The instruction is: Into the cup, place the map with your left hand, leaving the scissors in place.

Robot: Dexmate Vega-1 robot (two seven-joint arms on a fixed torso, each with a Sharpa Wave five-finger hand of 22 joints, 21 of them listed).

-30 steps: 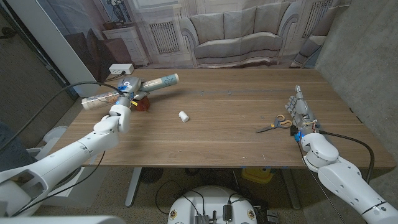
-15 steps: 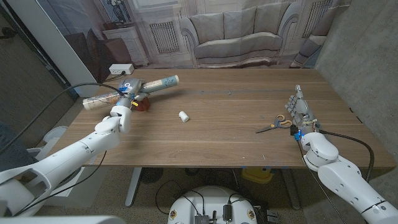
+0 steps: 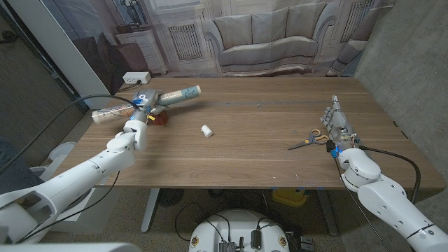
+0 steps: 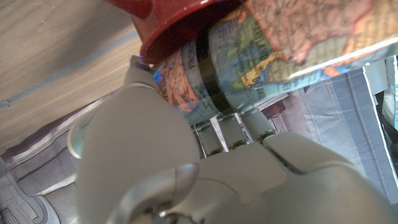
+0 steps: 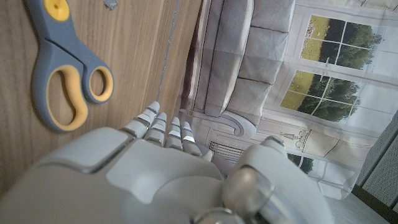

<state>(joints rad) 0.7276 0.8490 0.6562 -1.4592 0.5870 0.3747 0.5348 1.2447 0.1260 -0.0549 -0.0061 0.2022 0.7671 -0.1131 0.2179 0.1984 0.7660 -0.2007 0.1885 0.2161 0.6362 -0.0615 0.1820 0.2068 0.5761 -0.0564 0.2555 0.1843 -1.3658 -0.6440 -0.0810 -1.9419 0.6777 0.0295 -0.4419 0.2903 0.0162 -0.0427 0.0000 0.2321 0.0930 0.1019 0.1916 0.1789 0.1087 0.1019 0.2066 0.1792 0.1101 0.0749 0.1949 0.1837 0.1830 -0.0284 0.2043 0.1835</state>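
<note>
At the far left of the surface (image 3: pixel 245 150), the left hand (image 3: pixel 142 101) grips the rolled map (image 3: pixel 147 102), holding it crosswise just above the red cup (image 3: pixel 160 117). The right hand (image 3: pixel 336 123) is held about level, fingers together and pointing to the back, holding nothing, beside the scissors (image 3: pixel 311 142); a small white object (image 3: pixel 206 131) lies mid-surface

Both arms wear smooth white rounded shells, thicker toward the frame's bottom corners. The left hand (image 3: pixel 142 102) at upper left is grey with a blue patch on top, and a black cable trails off toward the left edge. The right hand (image 3: pixel 335 123) at right is pale grey with ribbed segmented fingers (image 5: pixel 163 127), a blue-and-red spot at its wrist and a black cable looping right.
</note>
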